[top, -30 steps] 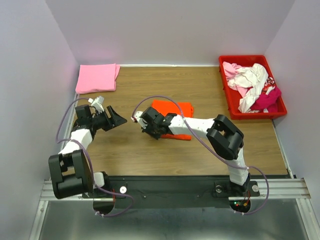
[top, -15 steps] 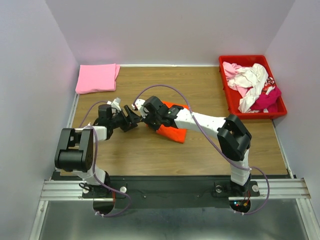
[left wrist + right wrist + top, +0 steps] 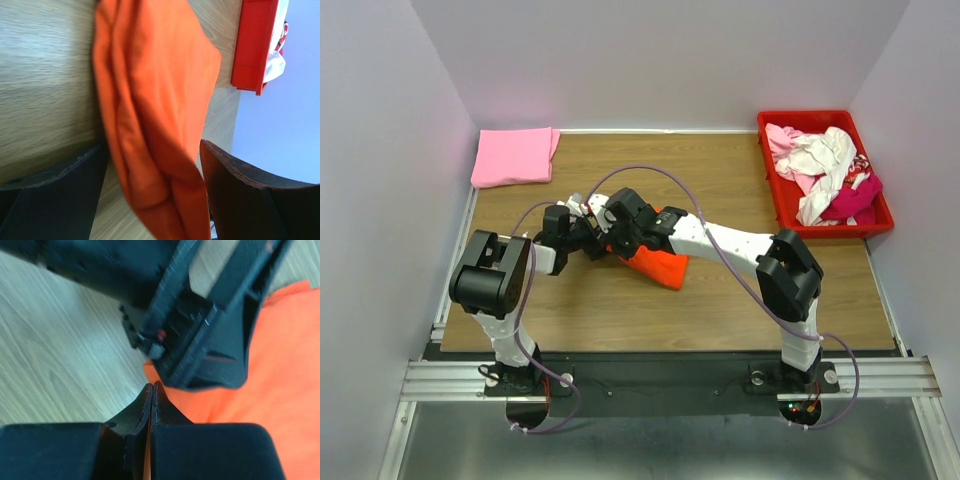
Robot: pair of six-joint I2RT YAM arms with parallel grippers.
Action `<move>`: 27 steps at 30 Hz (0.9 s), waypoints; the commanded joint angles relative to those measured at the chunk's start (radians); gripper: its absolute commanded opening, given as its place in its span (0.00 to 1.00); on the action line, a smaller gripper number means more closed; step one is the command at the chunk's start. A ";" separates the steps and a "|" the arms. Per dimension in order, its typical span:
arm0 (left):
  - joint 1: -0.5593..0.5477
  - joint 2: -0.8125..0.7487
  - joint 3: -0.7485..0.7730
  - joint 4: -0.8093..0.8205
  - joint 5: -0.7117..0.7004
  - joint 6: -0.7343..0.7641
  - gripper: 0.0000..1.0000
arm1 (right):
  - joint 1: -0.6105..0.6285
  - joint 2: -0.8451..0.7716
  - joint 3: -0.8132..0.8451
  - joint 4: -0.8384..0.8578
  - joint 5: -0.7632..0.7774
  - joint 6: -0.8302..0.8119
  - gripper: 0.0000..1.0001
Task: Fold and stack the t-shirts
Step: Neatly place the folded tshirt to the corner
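Currently the orange t-shirt (image 3: 150, 85) lies folded into a thick, many-layered pad directly between the fingers of the left gripper (image 3: 151, 146), one black pad on either side. Those jaws stand wide; whether the pads touch the cloth, I cannot tell. Nose to nose with it sits the right gripper (image 3: 151, 390). Its jaws are pressed together with a thin sliver of orange showing in the seam, so I judge it is pinching the shirt's near edge. Cloth: light, limp matte knit with soft rolled creases along the fold and no stiffness. It would probably sag and open if lifted by a single layer. Best hold, in my judgement: across the whole stack of layers at the folded edge, low to the board, with the two grippers spread apart along that edge. Under the fingers is the wooden tabletop (image 3: 40, 75), smooth with pale grain; the shirt should slide on it easily. Well beyond the left fingertips is the red crate (image 3: 252, 45), rigid plastic, with white and magenta t-shirts (image 3: 825, 170) heaped loose inside. Behind and to one side of the left gripper, well apart, the pink t-shirt (image 3: 515, 157) lies folded flat.
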 commanded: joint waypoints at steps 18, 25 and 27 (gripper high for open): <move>-0.032 0.143 0.135 0.095 -0.112 0.021 0.47 | -0.004 0.004 0.052 0.024 -0.060 0.042 0.01; -0.038 0.111 0.248 -0.062 -0.231 0.237 0.00 | -0.025 0.011 0.071 -0.002 -0.015 0.071 0.21; -0.039 0.127 0.378 -0.252 -0.305 0.326 0.00 | -0.053 -0.005 0.058 -0.012 -0.015 0.082 0.39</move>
